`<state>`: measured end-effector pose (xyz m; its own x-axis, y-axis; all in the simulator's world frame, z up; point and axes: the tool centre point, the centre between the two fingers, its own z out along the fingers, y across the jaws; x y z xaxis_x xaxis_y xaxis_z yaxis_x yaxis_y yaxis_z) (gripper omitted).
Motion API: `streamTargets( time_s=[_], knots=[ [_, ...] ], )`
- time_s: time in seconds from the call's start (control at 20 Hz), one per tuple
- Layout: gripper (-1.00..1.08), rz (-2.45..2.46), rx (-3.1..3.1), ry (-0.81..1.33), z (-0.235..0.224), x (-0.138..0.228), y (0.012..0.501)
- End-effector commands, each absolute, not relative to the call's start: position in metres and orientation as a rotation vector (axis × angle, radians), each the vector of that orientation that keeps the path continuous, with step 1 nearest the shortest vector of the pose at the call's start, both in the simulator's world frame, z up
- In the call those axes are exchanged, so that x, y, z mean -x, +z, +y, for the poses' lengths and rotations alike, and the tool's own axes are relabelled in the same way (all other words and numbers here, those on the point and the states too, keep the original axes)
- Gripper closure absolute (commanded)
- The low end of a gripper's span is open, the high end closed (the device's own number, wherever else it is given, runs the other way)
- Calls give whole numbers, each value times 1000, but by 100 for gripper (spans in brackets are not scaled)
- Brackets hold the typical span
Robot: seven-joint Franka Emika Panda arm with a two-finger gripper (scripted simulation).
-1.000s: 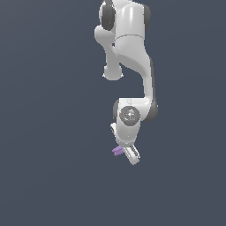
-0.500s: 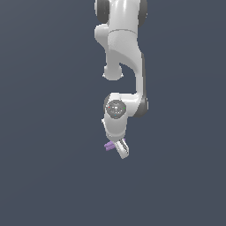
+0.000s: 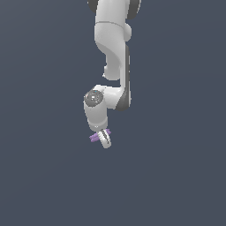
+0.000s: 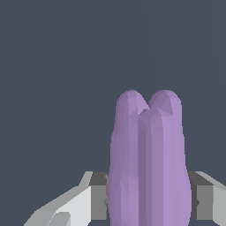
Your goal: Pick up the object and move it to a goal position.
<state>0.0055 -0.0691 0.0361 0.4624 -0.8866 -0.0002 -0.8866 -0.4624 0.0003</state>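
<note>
The object [image 3: 94,137] is a small light-purple piece of fused rods, held in my gripper [image 3: 104,138] below the white arm in the exterior view. Its purple ends stick out on both sides of the white fingers [image 3: 106,140]. In the wrist view the object [image 4: 148,163] fills the middle, standing between the two grey finger pads [image 4: 99,201], which press on its sides. The gripper is shut on it, and the object hangs in the air over the plain dark grey ground.
The white arm [image 3: 112,53] reaches down from the top of the exterior view. Only uniform dark grey surface shows around it in both views.
The arm has swung toward the exterior view's left, carrying the object with it. The gripper stays shut on the piece throughout.
</note>
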Motion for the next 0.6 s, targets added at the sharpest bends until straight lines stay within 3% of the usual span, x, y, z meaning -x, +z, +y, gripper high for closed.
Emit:
streamTargets(
  time_s=[0.0,0.55],
  knots=[
    [108,-1628,-2687,0,-86,4,38],
    [108,-1628,-2687,0,-112,15,41]
  ],
)
